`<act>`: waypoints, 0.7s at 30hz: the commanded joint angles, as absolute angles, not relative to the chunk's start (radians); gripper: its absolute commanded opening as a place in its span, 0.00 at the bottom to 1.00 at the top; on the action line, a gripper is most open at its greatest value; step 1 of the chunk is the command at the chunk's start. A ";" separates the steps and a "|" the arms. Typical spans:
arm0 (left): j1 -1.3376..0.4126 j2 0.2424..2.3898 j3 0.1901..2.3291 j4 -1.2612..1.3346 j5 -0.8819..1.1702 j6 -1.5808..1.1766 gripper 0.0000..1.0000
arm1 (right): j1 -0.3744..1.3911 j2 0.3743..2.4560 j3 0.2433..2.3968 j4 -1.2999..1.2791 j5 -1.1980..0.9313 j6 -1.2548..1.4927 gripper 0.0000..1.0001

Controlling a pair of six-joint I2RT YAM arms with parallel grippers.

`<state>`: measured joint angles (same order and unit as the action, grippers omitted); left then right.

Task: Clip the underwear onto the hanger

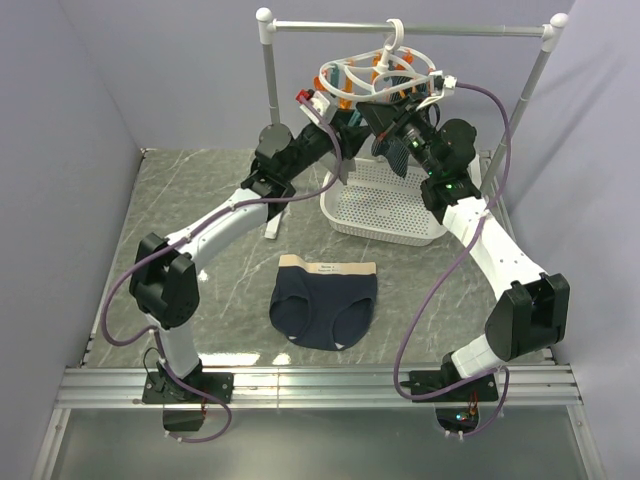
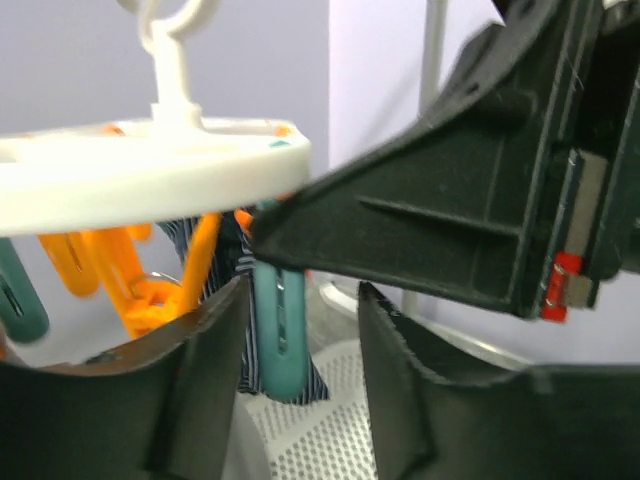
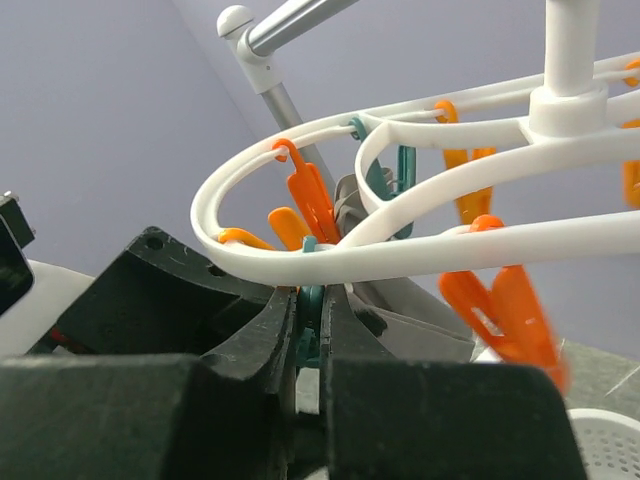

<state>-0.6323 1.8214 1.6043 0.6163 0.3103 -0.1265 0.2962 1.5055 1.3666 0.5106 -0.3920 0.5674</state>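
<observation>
The underwear (image 1: 323,305), navy with a tan waistband, lies flat on the table in front of the arms, far from both grippers. The white round hanger (image 1: 385,75) hangs by its hook from the rail, orange and teal clothespins dangling under it. Both grippers are raised beneath its ring. My right gripper (image 3: 311,305) is shut on a teal clothespin (image 3: 311,296) just under the hanger (image 3: 400,255). My left gripper (image 2: 300,340) is open, and a teal clothespin (image 2: 280,340) in front of navy pinstriped cloth (image 2: 316,385) hangs between its fingers, close to the left one. The right gripper's black body fills that view's upper right.
A white perforated basket (image 1: 385,232) stands on the table under the hanger, also seen below the left fingers (image 2: 320,440). The grey metal rail stand (image 1: 410,30) spans the back. The pinstriped cloth (image 1: 392,150) hangs over the basket. Purple walls enclose both sides.
</observation>
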 commanded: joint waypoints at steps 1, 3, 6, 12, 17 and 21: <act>-0.609 1.734 1.595 0.546 0.386 -0.138 0.54 | 0.308 1.488 1.388 0.518 -0.402 0.561 0.00; -0.562 1.669 1.556 0.435 0.483 -0.170 0.65 | 0.305 1.491 1.391 0.517 -0.410 0.563 0.00; -0.470 1.547 1.423 0.367 0.681 -0.257 0.71 | 0.304 1.491 1.393 0.515 -0.416 0.561 0.00; -0.388 1.344 1.202 0.056 0.665 -0.238 0.56 | 0.302 1.493 1.393 0.506 -0.425 0.557 0.00; -0.321 1.336 1.068 -0.147 0.615 -0.311 0.51 | 0.302 1.491 1.404 0.500 -0.433 0.558 0.00; -0.252 1.397 0.987 -0.233 0.591 -0.370 0.52 | 0.302 1.497 1.411 0.494 -0.439 0.561 0.00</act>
<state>-0.3031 1.3476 1.0382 -0.0776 0.6098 -0.2996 0.2977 1.5059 1.3724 0.4854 -0.4088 0.5674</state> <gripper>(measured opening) 0.515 0.170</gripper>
